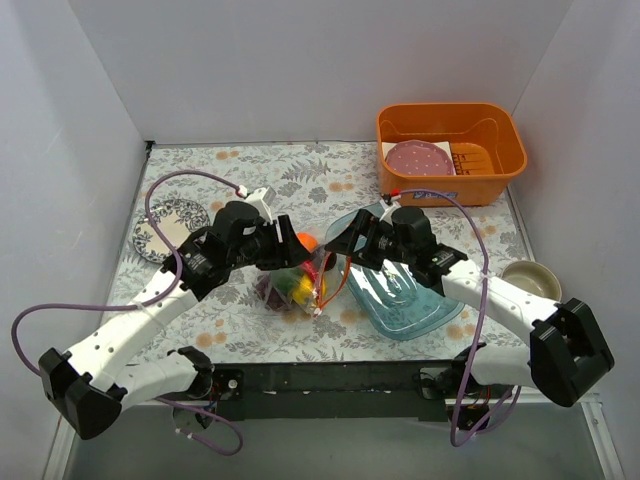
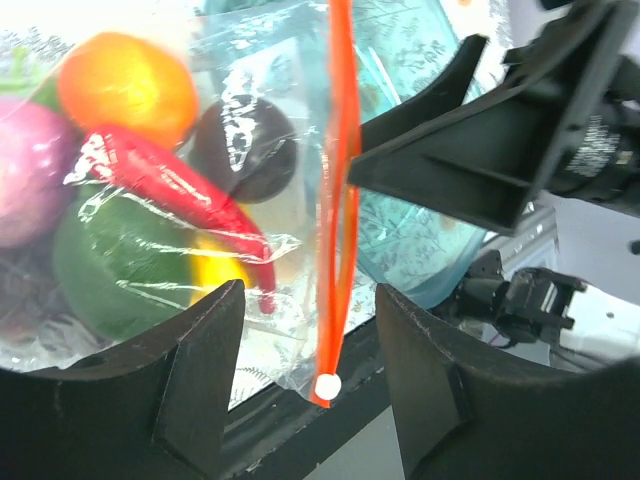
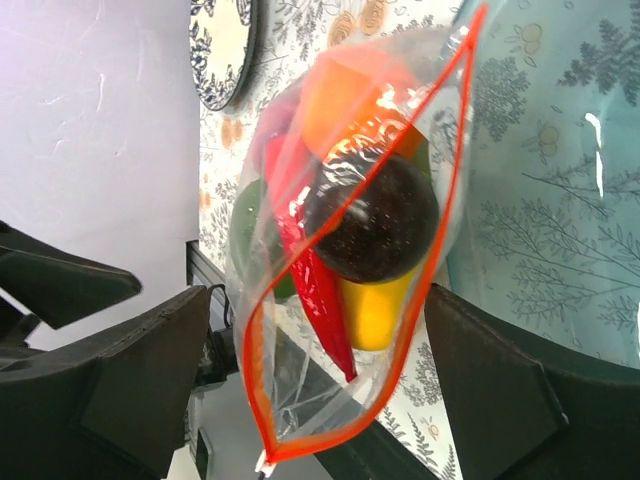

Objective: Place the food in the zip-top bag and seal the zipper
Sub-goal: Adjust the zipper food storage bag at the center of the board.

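The left arm (image 1: pixel 140 320) reaches from its base at the near edge up and to the right, wrist bent toward the middle. The right arm (image 1: pixel 500 300) mirrors it from the other side. The left gripper (image 1: pixel 298 250) and right gripper (image 1: pixel 338 240) face each other, close together, at the mouth end of the bag (image 1: pixel 290 285).

The left jaws are spread, and the zipper (image 2: pixel 340 200) runs through the gap with neither side pressing it. The right jaws are spread wide too, with the bag in the gap and no contact that its wrist view shows. The zipper's two strips lie close together in the left wrist view and bow apart into a loop in the right wrist view, so the mouth is unsealed.

Inside the bag are an orange (image 2: pixel 125 85), a chilli (image 2: pixel 175 185), a plum (image 2: pixel 245 145), a lime (image 2: pixel 110 260), a pepper (image 2: pixel 215 265) and an onion (image 2: pixel 30 170).

The bag sits on the floral cloth (image 1: pixel 260 170) just left of the tray (image 1: pixel 420 310); whether they touch cannot be told. Farther back are a plate (image 1: pixel 160 235) at left, a bowl (image 1: pixel 530 280) at right, and a bin (image 1: pixel 450 190) in the far right corner holding a pink disc (image 1: pixel 420 157). White walls (image 1: pixel 300 70) close three sides.
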